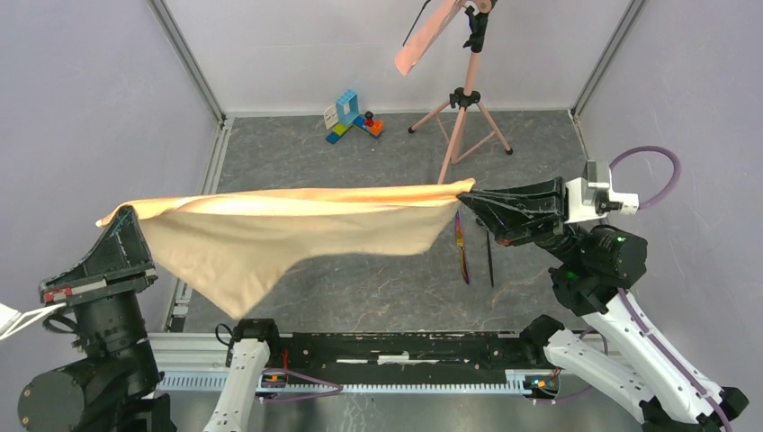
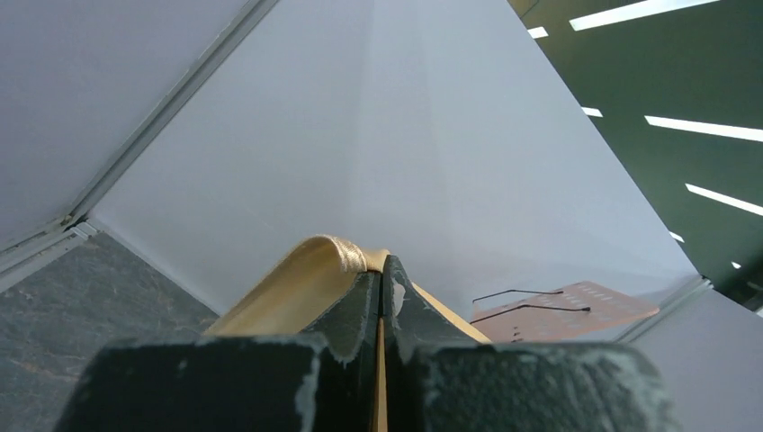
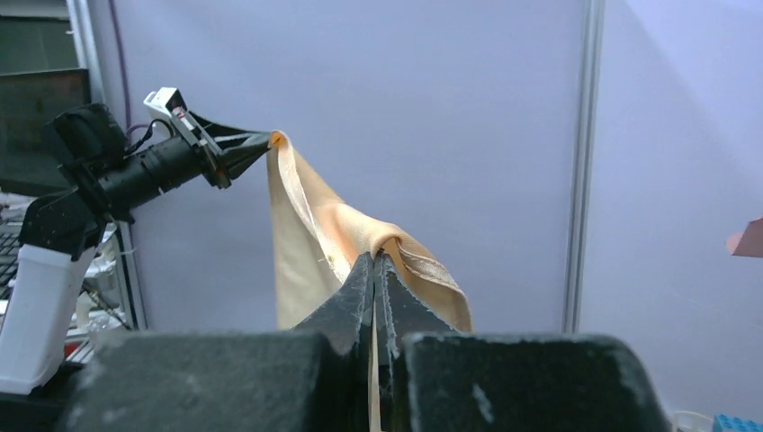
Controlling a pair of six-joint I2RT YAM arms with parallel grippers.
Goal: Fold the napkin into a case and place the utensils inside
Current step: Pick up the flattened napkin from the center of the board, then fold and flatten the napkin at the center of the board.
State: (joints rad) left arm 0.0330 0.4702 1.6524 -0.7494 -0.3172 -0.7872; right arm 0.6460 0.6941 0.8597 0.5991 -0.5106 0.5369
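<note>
The peach-tan napkin [image 1: 270,229] hangs spread in the air between the two arms, its lower part drooping to a point at the lower left. My left gripper [image 1: 119,214] is shut on the napkin's left corner [image 2: 337,256]. My right gripper [image 1: 468,193] is shut on the right corner [image 3: 396,252]. In the right wrist view the cloth stretches away to the left arm [image 3: 135,171]. Two utensils lie on the table under the right gripper: an iridescent purple-gold piece [image 1: 462,247] and a thin black piece [image 1: 489,258]. No folded case shows.
A pink tripod [image 1: 462,121] with a salmon-pink strip [image 1: 423,40] stands at the back right. A cluster of coloured toy blocks [image 1: 351,117] sits at the back centre. Grey walls close in the left, back and right sides.
</note>
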